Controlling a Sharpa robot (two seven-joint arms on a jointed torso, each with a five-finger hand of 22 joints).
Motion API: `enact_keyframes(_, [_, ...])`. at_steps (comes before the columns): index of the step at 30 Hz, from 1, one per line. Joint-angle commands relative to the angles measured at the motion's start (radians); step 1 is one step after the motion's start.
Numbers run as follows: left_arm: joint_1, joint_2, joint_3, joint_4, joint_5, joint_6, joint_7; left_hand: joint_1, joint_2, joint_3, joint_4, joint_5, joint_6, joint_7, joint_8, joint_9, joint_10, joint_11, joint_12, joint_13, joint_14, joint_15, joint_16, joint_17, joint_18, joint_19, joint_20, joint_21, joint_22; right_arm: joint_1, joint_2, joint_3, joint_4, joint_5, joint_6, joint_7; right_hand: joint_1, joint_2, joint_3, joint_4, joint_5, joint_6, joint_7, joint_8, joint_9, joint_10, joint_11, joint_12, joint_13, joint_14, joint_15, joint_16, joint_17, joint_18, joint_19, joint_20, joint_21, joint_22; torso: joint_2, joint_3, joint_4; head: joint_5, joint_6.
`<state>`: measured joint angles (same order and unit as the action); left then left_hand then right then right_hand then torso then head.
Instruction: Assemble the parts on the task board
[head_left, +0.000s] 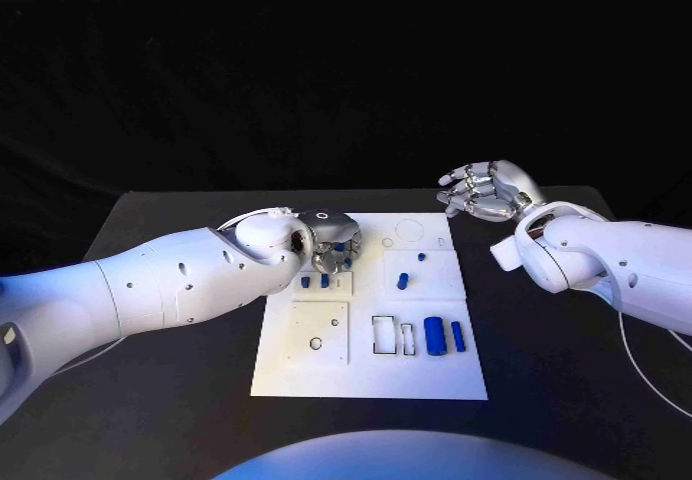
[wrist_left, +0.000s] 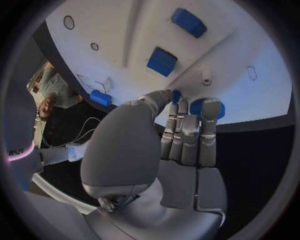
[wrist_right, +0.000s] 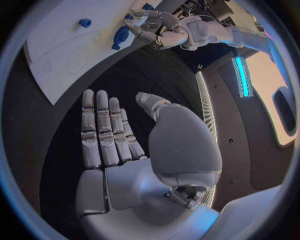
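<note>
Clearly the left hand (wrist_left: 184, 132) has its fingers (wrist_left: 161, 98) pinched on a small blue part (wrist_left: 176, 95) at the task board (head_left: 296, 365)'s far corner; likely light, rigid, slippery plastic, best nipped by its sides. Neighbouring parts crowd those fingers. The right hand (head_left: 488, 190) hovers with fingers apart over open bench (head_left: 562, 350).

Task board (head_left: 296, 372) lies mid-tabletop (head_left: 159, 300). Left robot hand (head_left: 329, 240) sits over the board's far left part, just beyond two small parts (head_left: 315, 282); two larger parts (head_left: 444, 334) lie side by side on its near right part. Right robot hand (head_left: 488, 190) is off the board, over the tabletop's far right corner.
</note>
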<state>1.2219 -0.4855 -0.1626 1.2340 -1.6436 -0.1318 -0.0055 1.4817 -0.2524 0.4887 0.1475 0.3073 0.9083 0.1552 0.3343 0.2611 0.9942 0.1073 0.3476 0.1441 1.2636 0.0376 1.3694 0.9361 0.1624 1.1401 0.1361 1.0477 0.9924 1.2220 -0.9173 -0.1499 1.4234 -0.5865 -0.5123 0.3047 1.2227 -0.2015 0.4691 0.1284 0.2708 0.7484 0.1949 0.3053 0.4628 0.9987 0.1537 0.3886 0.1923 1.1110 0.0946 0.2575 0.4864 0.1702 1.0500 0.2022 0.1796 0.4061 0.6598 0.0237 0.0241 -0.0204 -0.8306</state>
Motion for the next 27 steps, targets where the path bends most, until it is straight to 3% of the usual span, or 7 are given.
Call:
enact_keyframes(1, [-0.001, 0.004, 0.000, -0.002, -0.006, 0.024, 0.000, 0.005, -0.003, 0.005, -0.001, -0.005, 0.004, 0.000, -0.004, -0.001, 0.008, 0.000, -0.007, -0.002, 0.008, -0.002, 0.007, 0.001, -0.016, 0.009, 0.000, 0.006, 0.002, 0.000, 0.002, 0.000, 0.000, -0.010, 0.010, 0.012, 0.008, 0.006, 0.000, -0.006, 0.000, -0.007, 0.032, 0.005, -0.002, -0.010, 0.000, 0.005, -0.001, 0.002, 0.001, -0.005, 0.002, 0.011, 0.007, -0.003, -0.004, -0.001, -0.001, 0.0000, 0.0007, -0.001, -0.004])
enact_keyframes(19, [-0.005, 0.009, 0.000, -0.013, 0.006, 0.020, 0.008, 0.011, 0.027, 0.057, -0.032, -0.037, 0.041, -0.001, -0.016, 0.006, 0.082, -0.013, -0.035, -0.008, 0.060, -0.013, 0.041, 0.047, -0.032, 0.063, -0.006, 0.090, 0.087, -0.001, 0.003, 0.000, 0.000, -0.009, 0.010, 0.013, 0.007, 0.007, 0.000, -0.006, 0.001, -0.006, 0.032, 0.006, -0.002, -0.010, 0.000, 0.006, -0.002, 0.003, 0.001, -0.006, 0.002, 0.011, 0.008, -0.003, -0.004, -0.003, -0.001, -0.0006, 0.0006, -0.001, -0.005])
enact_keyframes(27, [-0.009, 0.014, 0.000, -0.020, 0.013, 0.013, 0.015, 0.001, 0.030, 0.068, -0.041, -0.048, 0.055, -0.004, -0.018, 0.011, 0.110, -0.018, -0.060, -0.012, 0.077, -0.018, 0.047, 0.055, -0.037, 0.078, -0.010, 0.110, 0.107, -0.001, 0.002, 0.000, 0.002, -0.009, 0.011, 0.013, 0.007, 0.007, 0.000, -0.006, 0.001, -0.006, 0.032, 0.006, -0.002, -0.010, 0.000, 0.006, -0.002, 0.003, 0.001, -0.006, 0.002, 0.011, 0.008, -0.003, -0.004, -0.003, -0.001, -0.0006, 0.0007, -0.002, -0.007])
